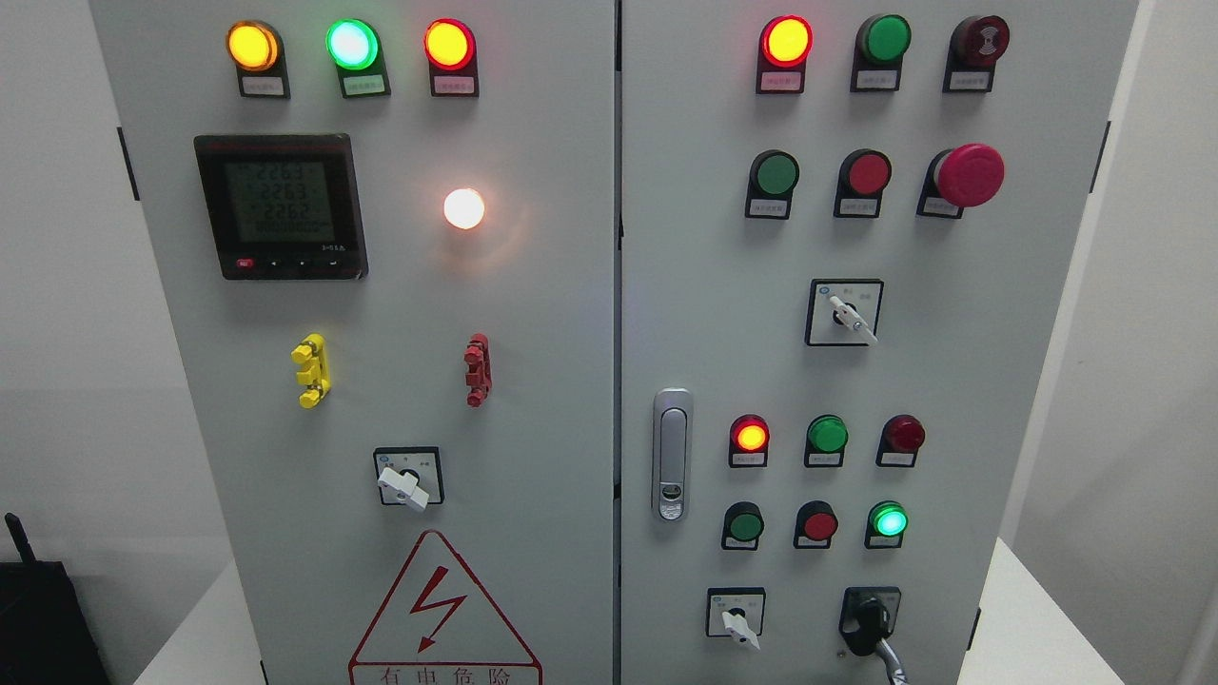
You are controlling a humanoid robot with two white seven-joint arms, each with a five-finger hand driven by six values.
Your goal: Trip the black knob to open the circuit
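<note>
Head view is just the grey control cabinet [533, 314] straight on, two doors side by side. Neither robot hand is in the shot, so I can't tell whether they're open, closed or gripping anything.

The black knob [868, 618] sits at the bottom right of the right door, on a dark square plate. It's low in the frame and something silvery, maybe a key or a lever, hangs from it past the bottom edge, hard to say which. Just left of it is a small selector switch [736, 616] with a white handle pointing down-right.

Higher on the right door: a big red mushroom button [969, 175], another white-handled rotary switch [845, 314] below it, and rows of round lamps and buttons, with a lit green lamp [889, 520] near the bottom. The silver door latch [672, 455] is by the door's left edge.

Left door has a digital meter [282, 206] with three rows of digits, a glowing white lamp [464, 208] to its right, a yellow clip [312, 371] and a red clip [478, 369] below, then a white-handled switch [409, 480] above the red warning triangle [443, 609].
</note>
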